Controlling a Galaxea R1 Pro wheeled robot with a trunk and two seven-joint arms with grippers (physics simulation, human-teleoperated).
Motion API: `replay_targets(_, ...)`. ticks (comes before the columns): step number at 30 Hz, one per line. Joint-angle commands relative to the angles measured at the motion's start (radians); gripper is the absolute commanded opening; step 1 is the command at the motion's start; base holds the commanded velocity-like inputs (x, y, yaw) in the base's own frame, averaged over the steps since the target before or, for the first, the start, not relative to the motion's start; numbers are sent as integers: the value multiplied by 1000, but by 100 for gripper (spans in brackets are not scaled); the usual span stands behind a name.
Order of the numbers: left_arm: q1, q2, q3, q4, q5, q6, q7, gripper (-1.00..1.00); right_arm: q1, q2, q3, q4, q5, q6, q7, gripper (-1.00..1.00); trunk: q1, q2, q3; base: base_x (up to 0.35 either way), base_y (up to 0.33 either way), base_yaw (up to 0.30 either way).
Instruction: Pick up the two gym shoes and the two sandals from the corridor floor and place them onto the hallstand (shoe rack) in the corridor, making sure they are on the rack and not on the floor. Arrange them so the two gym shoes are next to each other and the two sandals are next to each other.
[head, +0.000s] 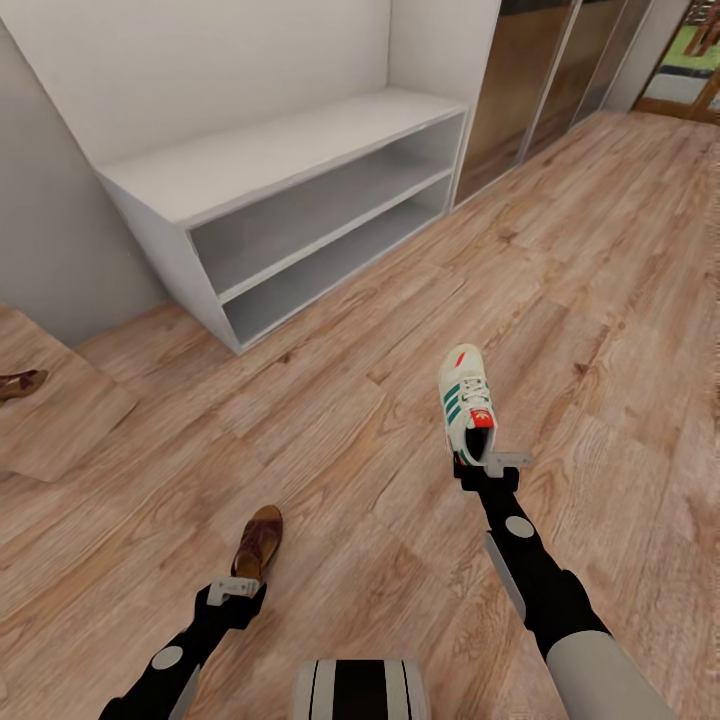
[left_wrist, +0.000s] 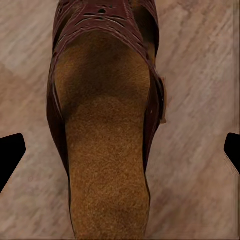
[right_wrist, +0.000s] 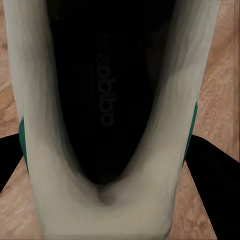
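Note:
A cream gym shoe (head: 467, 400) with green stripes points away from me, its heel between the fingers of my right gripper (head: 490, 465), which is shut on it. In the right wrist view the dark fingers (right_wrist: 212, 175) press the heel sides of the shoe (right_wrist: 45, 165). A brown sandal (head: 258, 543) lies on the wood floor (head: 380, 420) just ahead of my left gripper (head: 236, 590). That gripper is open, its fingertips (left_wrist: 10, 155) standing well clear on either side of the sandal (left_wrist: 107, 150). The second sandal (head: 20, 383) lies at the far left. The white hallstand (head: 250, 160) stands ahead, both shelves bare. The other gym shoe is out of view.
A grey wall (head: 50, 250) flanks the hallstand on the left, and a wardrobe with glossy brown doors (head: 525, 80) stands to its right. Open plank floor runs between me and the hallstand and on to the right. My base (head: 360, 690) shows at the bottom.

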Motion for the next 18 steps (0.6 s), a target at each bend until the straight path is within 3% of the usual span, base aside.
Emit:
replay_targets(1, 0, 0, 8, 0, -8, -4, -7, 100, -1, -1, 4, 1, 4, -1, -8, -100, 0, 0, -1, 0, 0, -168)
replay_targets(6, 1, 1, 8, 1, -9, -4, -6, 100, -1, 0, 4, 1, 3, -1, -8, -100, 0, 0, -1, 0, 0, -82)
replay_targets(18, 4, 1, 7, 1, -8, -6, 24, 100, -1, 0, 4, 1, 3, -1, -8, -100, 5, -3, -51, 0, 0, -11)
